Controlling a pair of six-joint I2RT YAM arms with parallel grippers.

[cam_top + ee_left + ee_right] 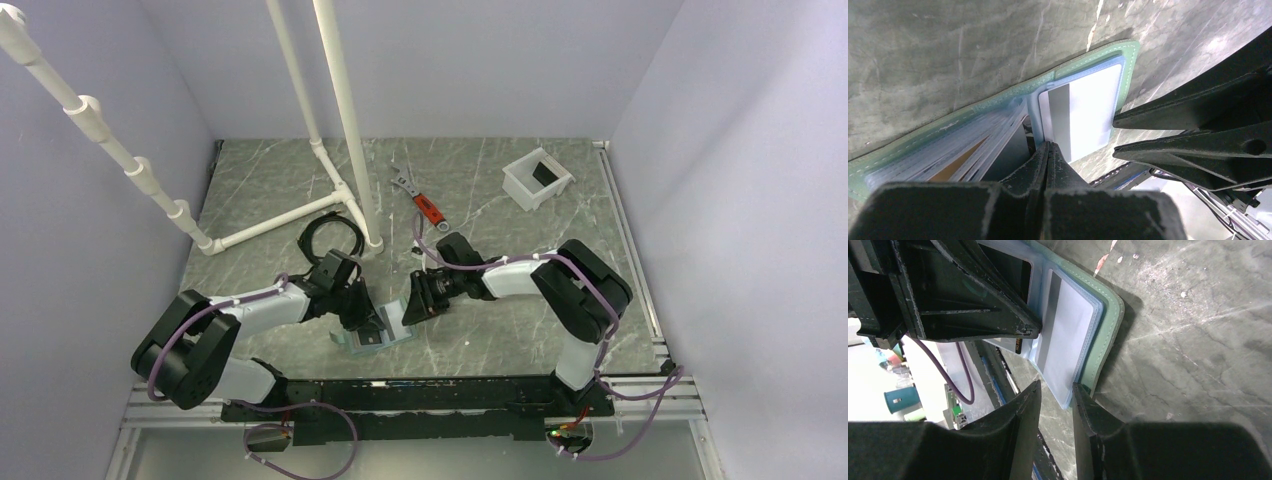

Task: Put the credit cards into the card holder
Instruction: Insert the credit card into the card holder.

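The grey-green card holder (385, 335) lies open on the table between the two grippers, its clear sleeves fanned out. In the left wrist view its green rim (1130, 65) frames a sleeve holding the light blue card (1088, 110). A tan-brown card edge (955, 162) shows among the left sleeves. My left gripper (1048, 147) is shut, its tips at the holder's spine. My right gripper (1057, 387) is open with a narrow gap, and the corner of the sleeve with the light blue card (1065, 335) lies between its tips. The holder's rim (1110, 335) lies just beyond.
A white square tub (537, 180) stands at the back right. A red-handled wrench (420, 200) lies behind the grippers, a black cable ring (330, 238) to its left. A white pipe frame (350, 130) rises at the back left.
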